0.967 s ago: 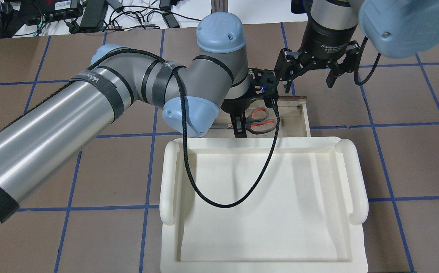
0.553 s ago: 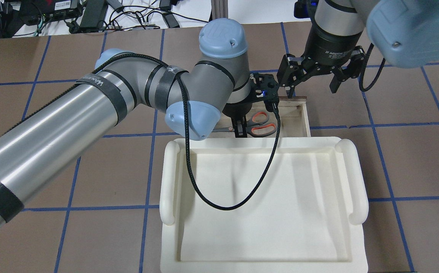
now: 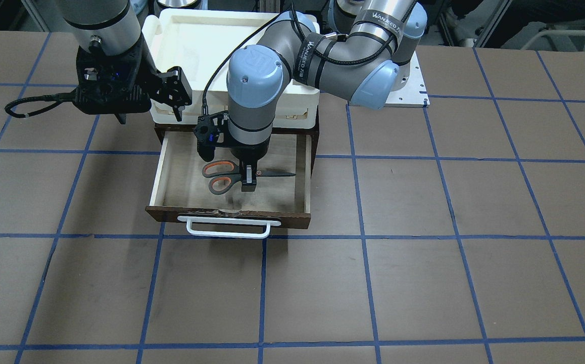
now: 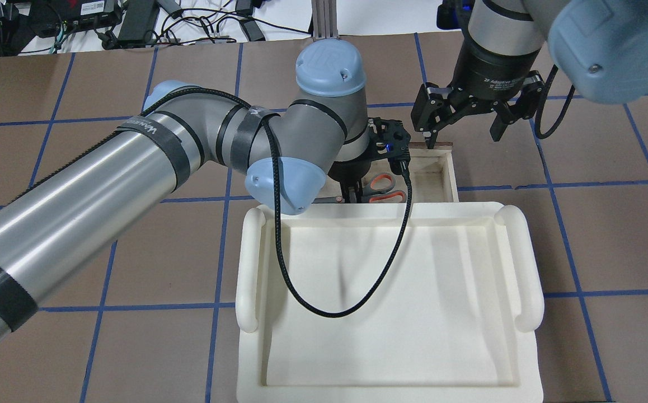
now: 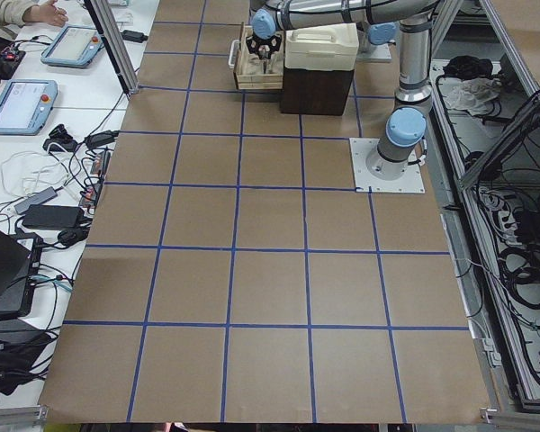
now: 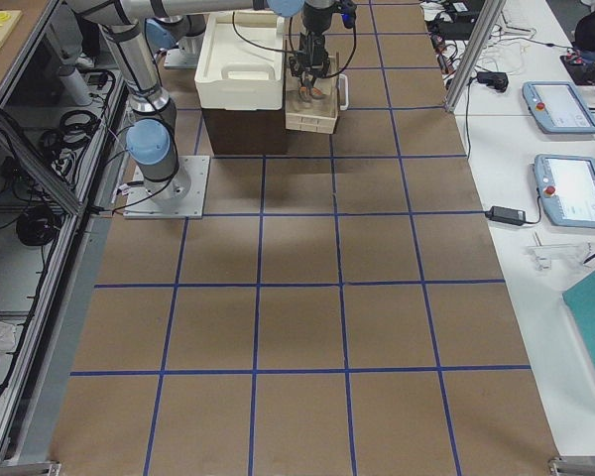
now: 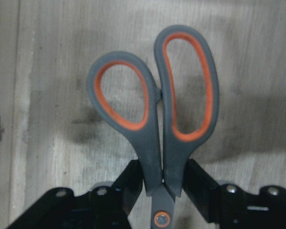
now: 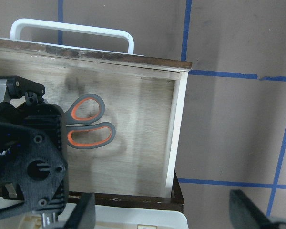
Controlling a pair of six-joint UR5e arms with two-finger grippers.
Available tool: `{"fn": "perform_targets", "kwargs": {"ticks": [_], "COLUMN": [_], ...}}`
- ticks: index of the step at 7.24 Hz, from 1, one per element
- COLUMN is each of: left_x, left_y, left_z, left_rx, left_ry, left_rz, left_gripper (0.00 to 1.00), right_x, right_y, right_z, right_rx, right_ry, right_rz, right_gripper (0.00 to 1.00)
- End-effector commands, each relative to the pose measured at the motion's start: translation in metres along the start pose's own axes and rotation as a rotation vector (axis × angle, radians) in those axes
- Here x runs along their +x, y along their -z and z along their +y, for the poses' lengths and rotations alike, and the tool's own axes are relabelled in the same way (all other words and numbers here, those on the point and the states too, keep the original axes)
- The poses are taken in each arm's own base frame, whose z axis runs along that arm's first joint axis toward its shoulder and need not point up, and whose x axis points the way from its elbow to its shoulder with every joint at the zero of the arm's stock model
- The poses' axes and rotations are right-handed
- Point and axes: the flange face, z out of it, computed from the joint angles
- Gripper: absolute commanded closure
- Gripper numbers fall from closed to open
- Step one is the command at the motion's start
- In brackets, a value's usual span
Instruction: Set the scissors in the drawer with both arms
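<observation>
The scissors have grey handles lined orange and lie level inside the open drawer, low over its pale floor. My left gripper is shut on them near the pivot. In the left wrist view its fingers press both sides of the scissors. From overhead the scissors are partly hidden behind the tray edge, beside the left gripper. My right gripper is open and empty, above the drawer's right corner next to the tray. The right wrist view shows the scissors and the drawer wall.
A cream-white plastic tray sits on top of the dark cabinet behind the drawer. The drawer's white bar handle faces the front camera. A black cable from my left wrist hangs over the tray. Brown table with blue tape lines all around.
My left gripper has lowered the scissors deeper into the drawer, so the tray edge now hides part of them. My right gripper has drifted slightly right and stays open.
</observation>
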Motion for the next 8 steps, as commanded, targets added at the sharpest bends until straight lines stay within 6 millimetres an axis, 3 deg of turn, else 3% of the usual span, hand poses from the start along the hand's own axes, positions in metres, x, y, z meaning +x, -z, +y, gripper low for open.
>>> {"fn": "perform_targets", "kwargs": {"ticks": [1,3,5,6,7,8], "left_x": [0.003,0.004,-0.005,-0.014,-0.029,-0.046], "left_y": [-0.003,0.02,0.044,0.062,0.09,0.115], "left_z": [-0.001,0.0,0.016,0.032,0.06,0.102], "left_rx": [-0.005,0.025,0.033,0.045,0.065,0.062], "left_ry": [0.0,-0.015,0.0,0.031,0.085,0.121], "left_rz": [0.003,-0.047,-0.084,-0.106,-0.145,-0.153], "left_gripper": [0.16,0.13,0.13,0.13,0.13,0.14], "right_x": [0.0,0.008,0.021,0.029,0.029,0.028], "right_y": [0.002,0.003,0.003,0.003,0.002,0.002], "right_z": [0.0,-0.003,-0.007,-0.009,-0.008,-0.008], "right_rx": [0.008,0.013,0.013,0.012,0.01,0.01], "right_ry": [-0.001,-0.016,-0.042,-0.058,-0.059,-0.058], "right_rz": [0.0,0.0,-0.003,-0.007,-0.006,-0.007], "right_gripper": [0.0,0.0,0.0,0.0,0.0,0.0]}}
